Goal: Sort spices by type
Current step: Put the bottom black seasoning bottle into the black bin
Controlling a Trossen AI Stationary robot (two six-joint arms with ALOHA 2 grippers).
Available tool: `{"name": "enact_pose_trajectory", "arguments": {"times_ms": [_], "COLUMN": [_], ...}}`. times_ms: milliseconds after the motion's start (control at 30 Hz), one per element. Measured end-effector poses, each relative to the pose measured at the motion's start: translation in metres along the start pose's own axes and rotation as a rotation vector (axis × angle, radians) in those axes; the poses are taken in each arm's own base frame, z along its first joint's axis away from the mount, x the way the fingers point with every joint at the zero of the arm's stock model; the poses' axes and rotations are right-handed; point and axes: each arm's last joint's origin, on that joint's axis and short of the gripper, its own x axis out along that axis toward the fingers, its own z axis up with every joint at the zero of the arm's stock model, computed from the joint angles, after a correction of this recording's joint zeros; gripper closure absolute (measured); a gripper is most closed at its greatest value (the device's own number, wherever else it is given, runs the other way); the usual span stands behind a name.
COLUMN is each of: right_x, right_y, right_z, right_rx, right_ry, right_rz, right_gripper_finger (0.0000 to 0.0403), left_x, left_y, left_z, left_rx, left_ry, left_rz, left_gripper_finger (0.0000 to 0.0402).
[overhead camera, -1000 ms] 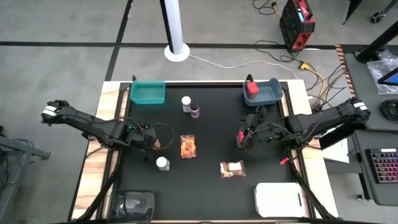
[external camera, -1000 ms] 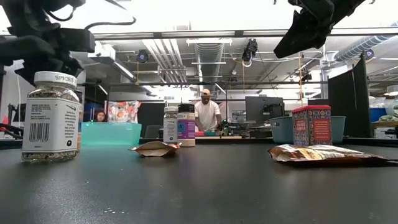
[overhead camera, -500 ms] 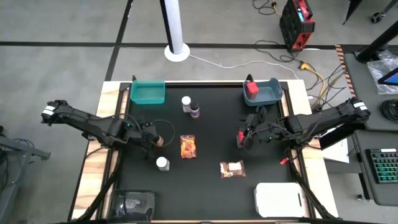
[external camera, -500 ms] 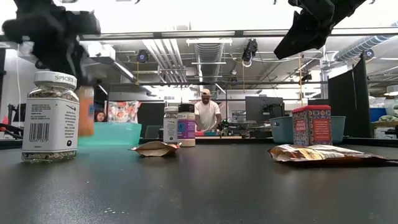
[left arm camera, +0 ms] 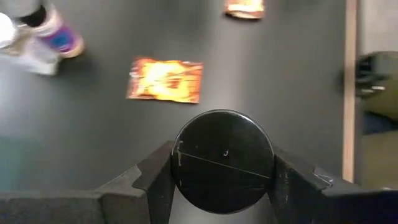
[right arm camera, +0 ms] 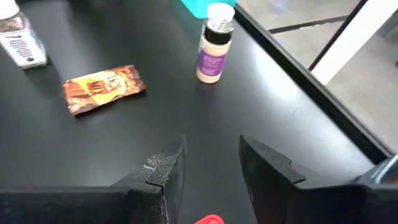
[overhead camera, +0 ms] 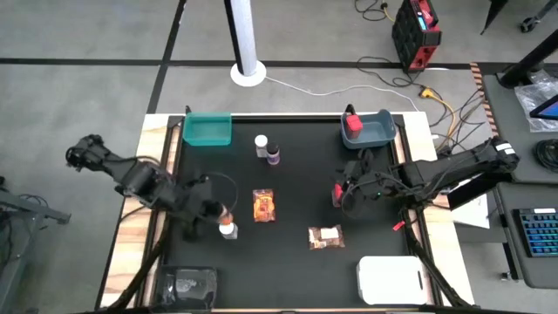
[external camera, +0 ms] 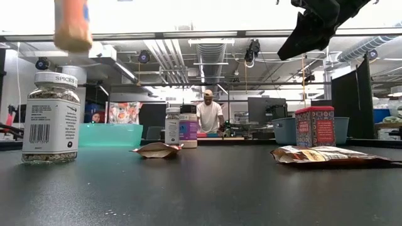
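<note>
My left gripper (overhead camera: 215, 212) is shut on a small amber jar (external camera: 72, 25) with a black lid, held high above the table. Right beside it stands a white-capped bottle (overhead camera: 228, 230) of grey spice (external camera: 50, 116). The orange packet (overhead camera: 264, 205) and brown packet (overhead camera: 326, 237) lie flat mid-table. Two more bottles (overhead camera: 267, 149), one with a purple label (right arm camera: 213, 53), stand near the far edge. My right gripper (right arm camera: 211, 168) hangs open over a red box (external camera: 314, 126) that stands on the table. A second red box (overhead camera: 352, 124) sits in the blue-grey bin. My left gripper pinches the amber jar between its two fingers (left arm camera: 158, 180) at the black lid (left arm camera: 186, 162), whose round top faces the wrist camera. The fingers come from above, pointing down. The jar is lifted clear of the table and hangs below them.
A teal bin (overhead camera: 207, 130) and a blue-grey bin (overhead camera: 380, 131) stand at the far edge. A clear tray (overhead camera: 185, 285) and a white tray (overhead camera: 390, 279) lie at the near corners. Black tabletop shows between the packets and the trays. A person stands in the room behind.
My left gripper has risen with the amber jar, which stood at table height behind the white-capped bottle and now hangs well above it. The gripper has also shifted slightly toward the near edge. The right arm has kept still.
</note>
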Motion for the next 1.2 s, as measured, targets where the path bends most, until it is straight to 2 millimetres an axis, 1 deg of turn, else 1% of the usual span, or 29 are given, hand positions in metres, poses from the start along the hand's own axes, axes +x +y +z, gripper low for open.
{"name": "enact_pose_trajectory", "arguments": {"times_ms": [100,167,300,433,633,767,867,933,1067,1200], "right_x": [0.001,0.001,0.0,-0.001,-0.008,-0.013,-0.015,-0.015,-0.013,-0.007], "right_y": [0.001,0.001,0.002,0.004,0.016,0.026,0.033,0.037,0.044,0.048], "right_z": [-0.002,-0.003,-0.003,-0.004,-0.006,-0.005,-0.004,-0.004,-0.006,-0.01], "right_rx": [-0.003,-0.01,-0.007,0.033,0.06,0.064,0.063,0.06,0.055,0.054], "right_ry": [0.015,0.024,0.02,0.017,0.007,-0.033,-0.058,-0.065,-0.061,-0.037], "right_rz": [0.027,0.039,0.045,0.055,0.112,0.169,0.204,0.218,0.229,0.219], "right_gripper_finger": [0.0268,0.0272,0.028,0.029,0.0306,0.0316,0.0322,0.0325,0.0324,0.0318], "left_x": [-0.008,-0.013,-0.022,-0.024,-0.018,-0.012,-0.007,-0.003,0.005,0.01], "left_y": [-0.029,-0.048,-0.085,-0.118,-0.154,-0.173,-0.183,-0.187,-0.193,-0.197], "left_z": [0.0,-0.006,-0.021,-0.047,-0.097,-0.127,-0.143,-0.15,-0.16,-0.163], "left_rx": [0.032,0.047,0.035,0.017,-0.082,-0.107,-0.111,-0.116,-0.136,-0.137], "left_ry": [0.032,0.06,0.061,0.092,0.161,0.181,0.187,0.201,0.288,0.292], "left_rz": [-0.042,-0.038,-0.056,-0.054,0.001,0.033,0.057,0.071,0.104,0.108], "left_gripper_finger": [0.0217,0.0217,0.0217,0.0217,0.0217,0.0217,0.0217,0.0217,0.0217,0.0217]}}
